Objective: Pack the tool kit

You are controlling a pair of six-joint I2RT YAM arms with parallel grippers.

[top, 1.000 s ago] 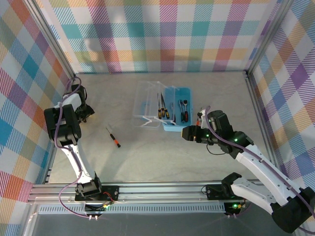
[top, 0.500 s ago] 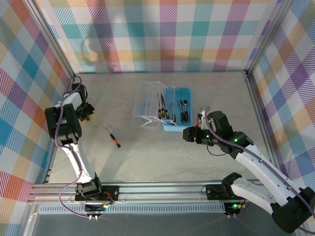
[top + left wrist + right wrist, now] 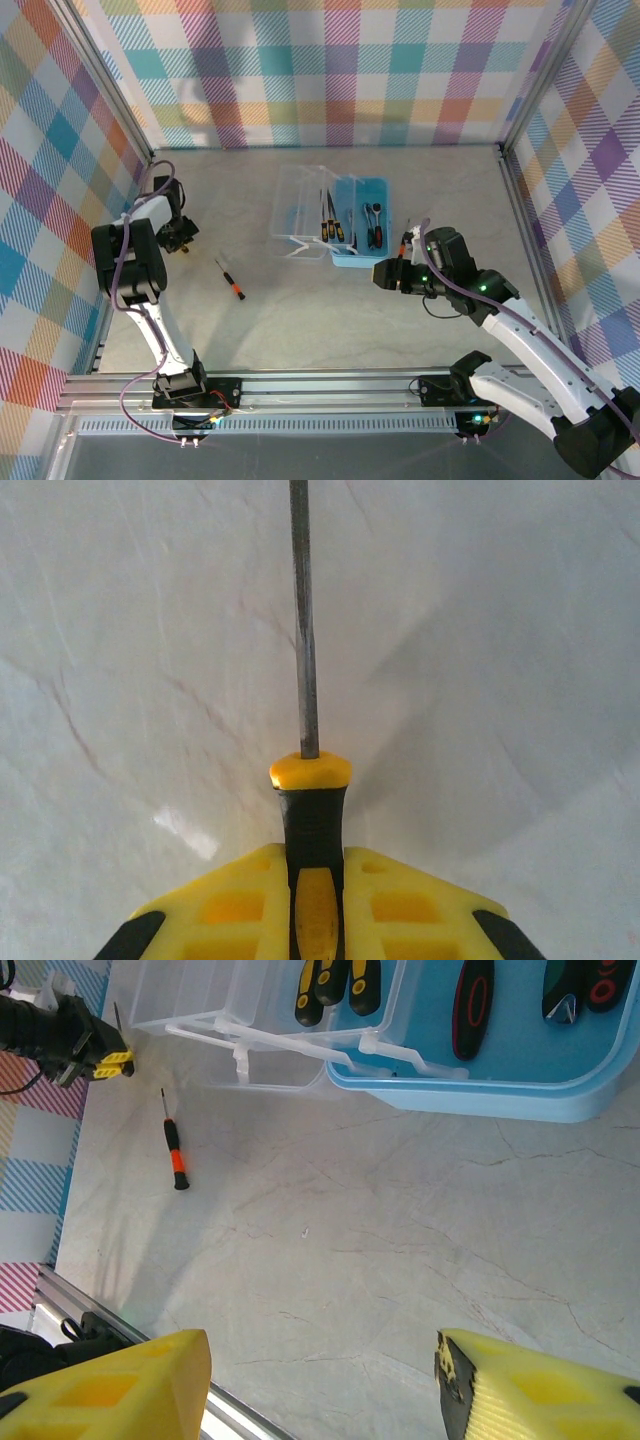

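The tool kit's light-blue case (image 3: 383, 186) lies open mid-table, its clear lid (image 3: 293, 212) folded out to the left. Yellow-black handled screwdrivers (image 3: 329, 229) and red-black tools (image 3: 373, 228) lie inside it. At the far left my left gripper (image 3: 181, 233) is shut on a yellow-and-black screwdriver (image 3: 313, 805); its shaft points forward over the table. A black-orange screwdriver (image 3: 231, 279) lies loose on the table between that gripper and the case. My right gripper (image 3: 384, 272) hovers open just in front of the case (image 3: 500, 1100), nothing between its fingers.
Checked walls with metal posts close in the table on three sides. The left arm stands close to the left wall (image 3: 60, 200). A metal rail (image 3: 320, 385) runs along the near edge. Bare marbled tabletop (image 3: 320, 320) stretches in front of the case.
My left gripper has shut on the yellow-black screwdriver and shifted a little right, away from the wall. The right arm has barely moved.
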